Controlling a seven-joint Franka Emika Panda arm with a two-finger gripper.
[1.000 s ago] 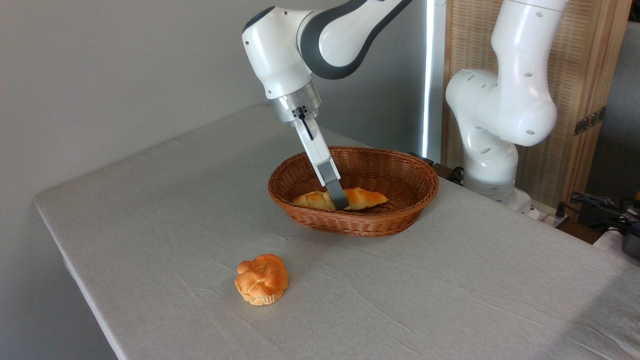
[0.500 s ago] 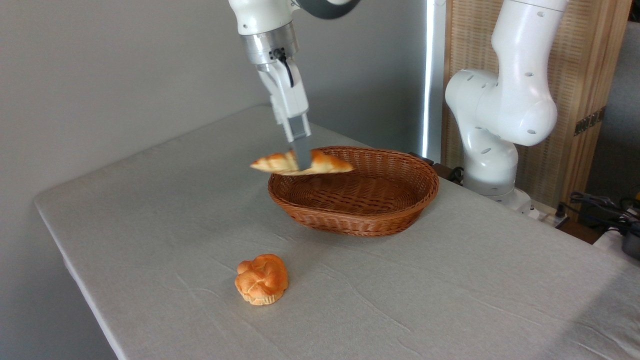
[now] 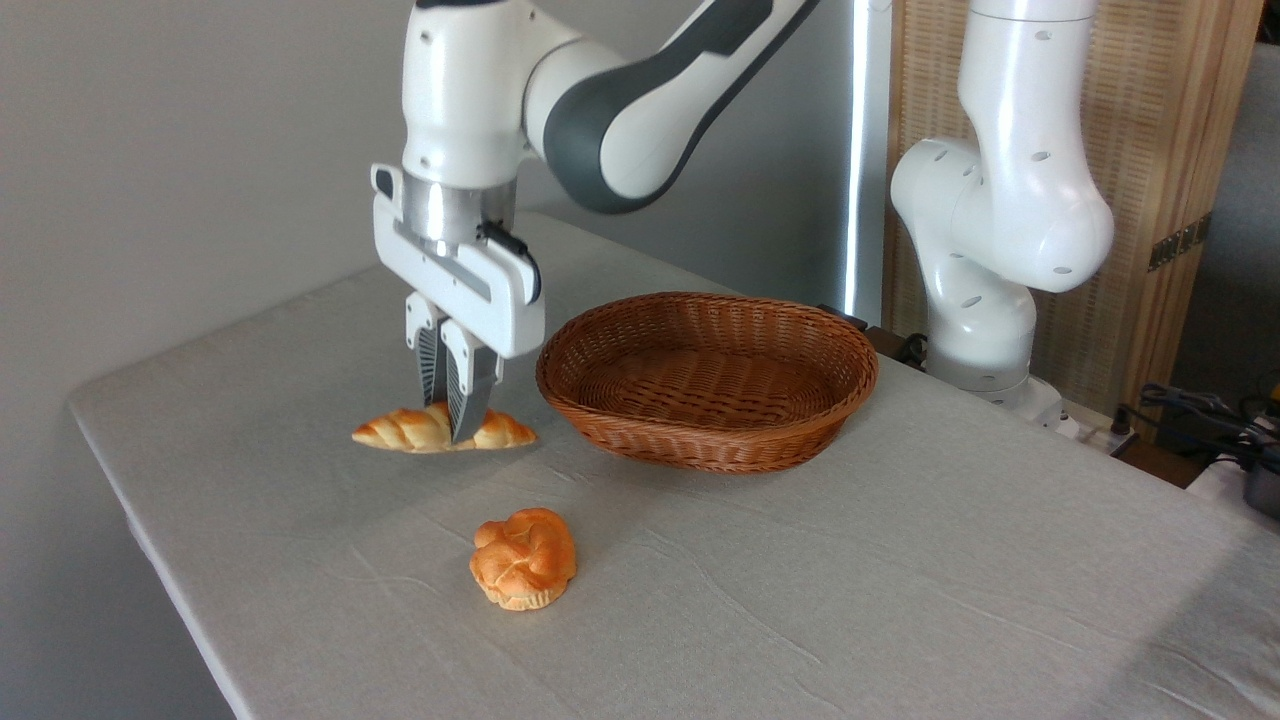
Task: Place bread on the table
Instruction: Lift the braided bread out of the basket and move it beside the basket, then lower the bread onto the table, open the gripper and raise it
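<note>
Fingers (image 3: 452, 425) of the white arm pinch the middle of the golden braided bread loaf (image 3: 405, 430), held level just over the grey-beige cloth worktop (image 3: 900, 560), left of the oval brown wicker basket (image 3: 707, 380). A round knotted bun (image 3: 524, 558) sits nearer. No writing is legible.

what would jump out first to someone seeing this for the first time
The white robot arm's gripper at centre left, clamped on a golden braided bread low over the table. Just right of it sits an empty brown wicker basket, and a small round bun lies alone on the cloth nearer the camera.
</note>
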